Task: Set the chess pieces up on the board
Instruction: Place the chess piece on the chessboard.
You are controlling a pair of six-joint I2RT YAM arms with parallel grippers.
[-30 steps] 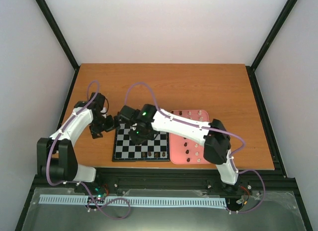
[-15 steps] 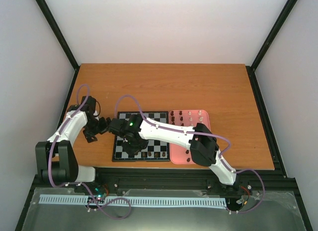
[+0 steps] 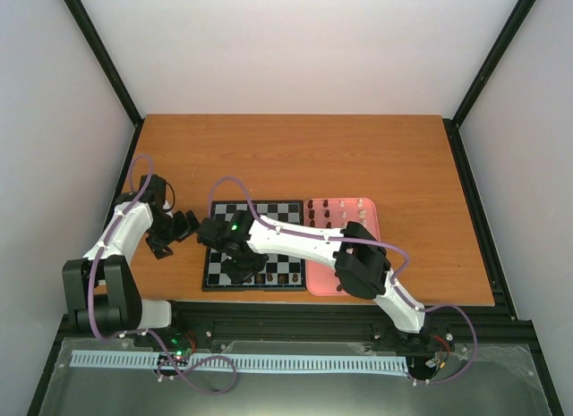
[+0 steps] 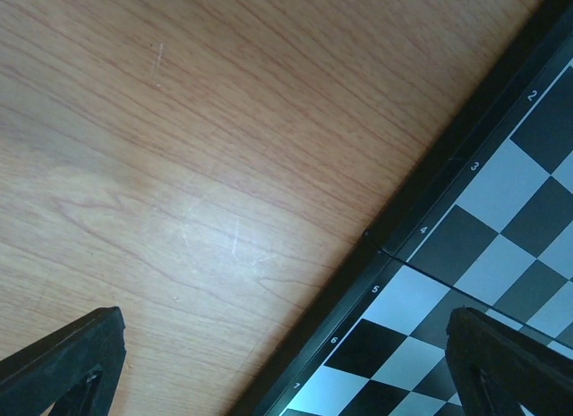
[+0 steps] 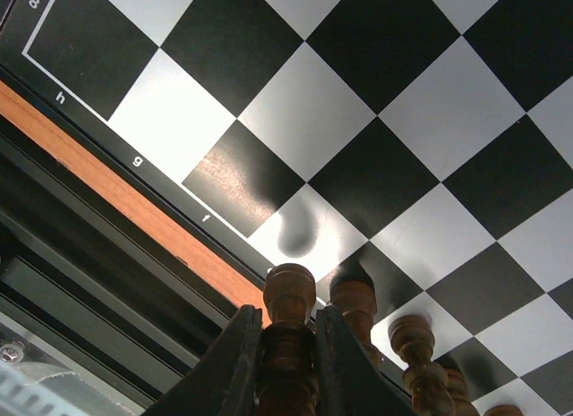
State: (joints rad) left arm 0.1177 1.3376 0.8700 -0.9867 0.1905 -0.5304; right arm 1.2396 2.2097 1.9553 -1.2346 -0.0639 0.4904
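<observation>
While right pincer (image 5: 286,331) clamps it, chess piece (image 5: 289,291) looks glossy reddish-brown.

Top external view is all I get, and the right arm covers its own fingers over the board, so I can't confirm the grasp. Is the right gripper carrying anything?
Observer: Yes. The right wrist view shows the right gripper shut on a dark brown piece, its round head above the fingers.
Operator: Over which spot?
Observer: Its shadow falls on a pale square of the board, in the edge row by the printed letter f.
Operator: And the left gripper?
Observer: The left gripper is open and empty, straddling the board's border near marks 4 and 5, partly over the table.
</observation>
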